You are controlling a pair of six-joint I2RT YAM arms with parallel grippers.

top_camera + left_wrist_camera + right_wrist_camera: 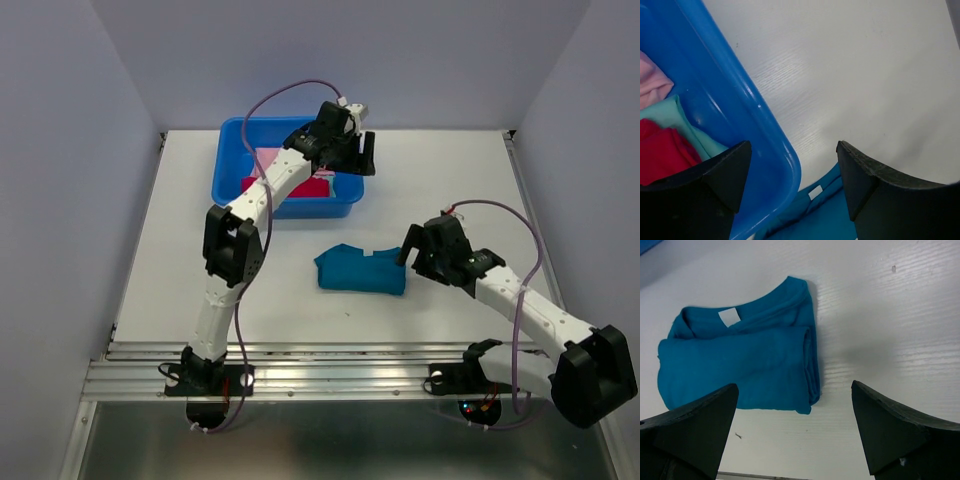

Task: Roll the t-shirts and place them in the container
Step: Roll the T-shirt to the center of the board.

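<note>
A teal-blue t-shirt lies folded on the white table, its neck label up; it also shows in the right wrist view and partly in the left wrist view. My right gripper is open and empty just right of the shirt, its jaws wide apart. My left gripper is open and empty above the right edge of the blue tub. In the tub lie a pink bundle, a red bundle and a pale green cloth.
The bright-blue plastic tub stands at the back left of the table. Grey walls close in the table on three sides. A metal rail runs along the near edge by the arm bases.
</note>
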